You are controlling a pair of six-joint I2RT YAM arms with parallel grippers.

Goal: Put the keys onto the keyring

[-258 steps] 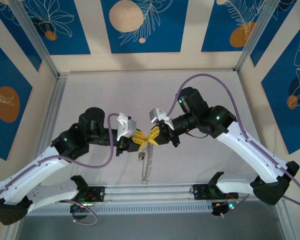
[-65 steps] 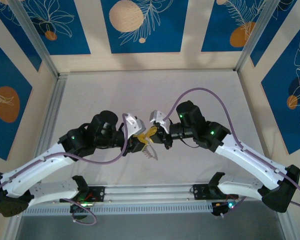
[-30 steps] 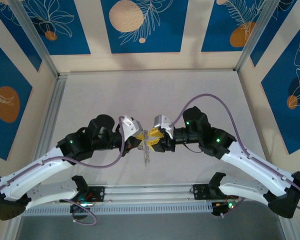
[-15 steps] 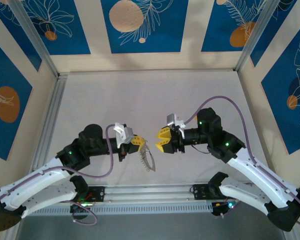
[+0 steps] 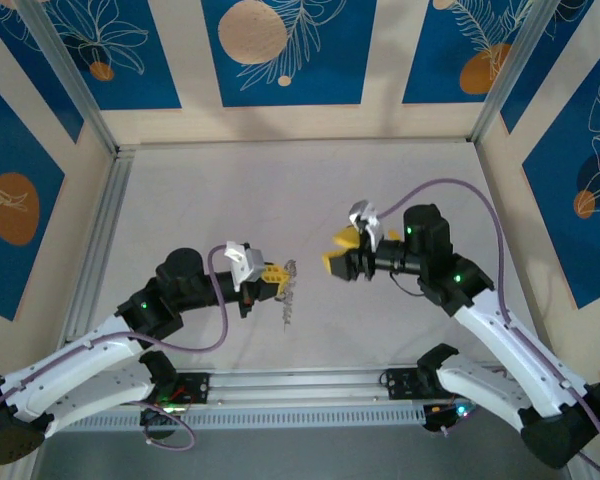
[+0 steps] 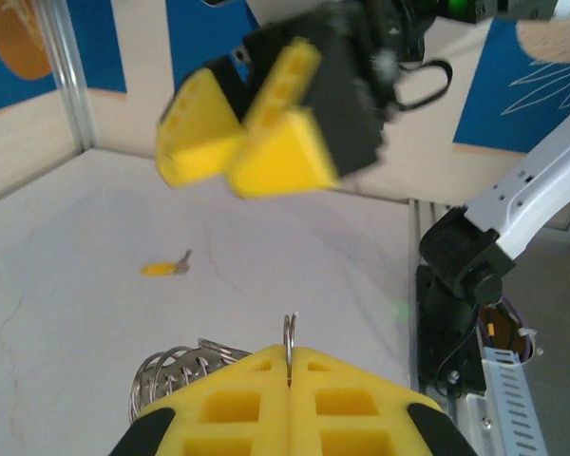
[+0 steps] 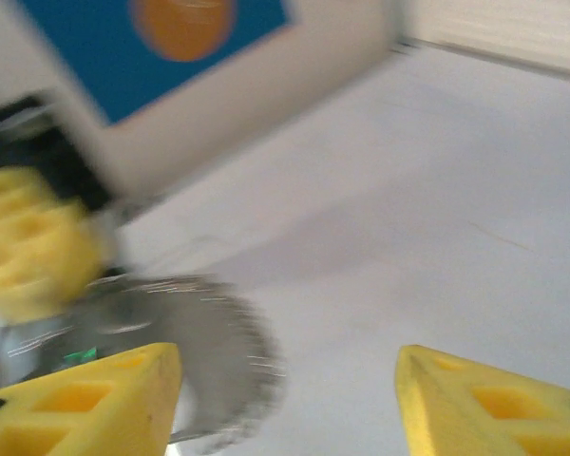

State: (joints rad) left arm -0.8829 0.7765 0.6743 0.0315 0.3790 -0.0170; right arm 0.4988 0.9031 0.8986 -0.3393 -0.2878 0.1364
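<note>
My left gripper (image 6: 290, 359) is shut on the keyring (image 6: 290, 328), a thin silver double-wire loop standing up from between its yellow fingers. A bunch of silvery rings and metal pieces (image 6: 171, 369) hangs beside the fingers, and dangles below the left gripper (image 5: 272, 272) as a string (image 5: 287, 300) in the top view. One small key with a yellow head (image 6: 166, 269) lies on the table. My right gripper (image 5: 337, 251) is open, apart to the right of the left one, with nothing between its fingers. From the right wrist the silvery bunch (image 7: 204, 351) is a blur ahead of the right gripper (image 7: 287, 353).
The white table (image 5: 400, 180) is walled by aluminium posts and blue patterned panels. A metal rail (image 5: 300, 385) with the arm bases runs along the near edge. Purple cables (image 5: 460, 190) loop over both arms.
My right gripper has opened and drawn back to the right, away from the left gripper. The left gripper keeps its hold while the hanging string swings under it.
</note>
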